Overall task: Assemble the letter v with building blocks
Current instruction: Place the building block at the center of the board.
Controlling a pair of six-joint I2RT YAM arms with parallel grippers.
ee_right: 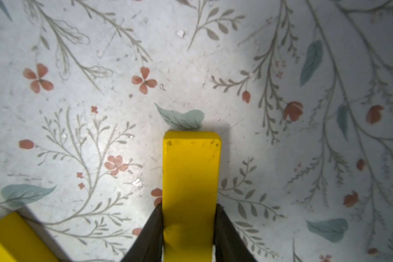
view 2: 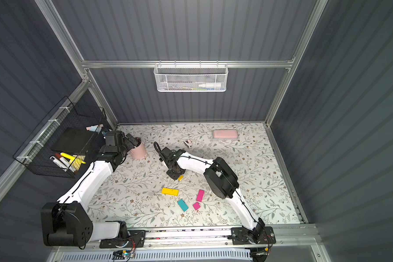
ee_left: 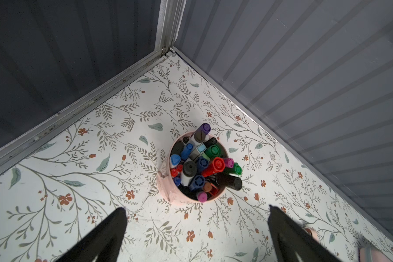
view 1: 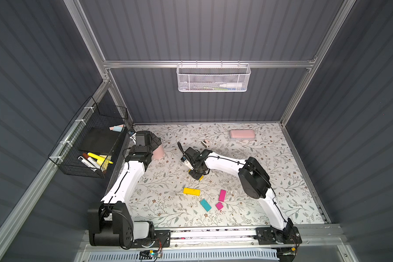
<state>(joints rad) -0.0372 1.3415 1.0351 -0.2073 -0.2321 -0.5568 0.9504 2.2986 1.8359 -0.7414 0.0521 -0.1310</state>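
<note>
My right gripper (ee_right: 188,206) is shut on a long yellow block (ee_right: 191,177) near the middle of the floral mat. In both top views only the tip of that block (view 1: 200,178) (view 2: 180,177) shows under the gripper (view 1: 196,174). The other building blocks lie loose and apart nearer the front. They are a second yellow block (view 1: 191,191) (ee_right: 7,240), a teal one (view 1: 205,204), a long magenta one (view 1: 222,195) and a short magenta one (view 1: 219,206). No letter v shows. My left gripper (ee_left: 195,208) hangs open at the back left with nothing between its fingers.
A pink cup (ee_left: 166,190) (view 1: 158,154) full of markers stands just under the left gripper. A pale pink case (view 1: 242,134) and a small object (view 1: 205,143) lie towards the back. A black wire basket (view 1: 89,140) hangs on the left wall and a white mesh basket (view 1: 213,78) on the back wall.
</note>
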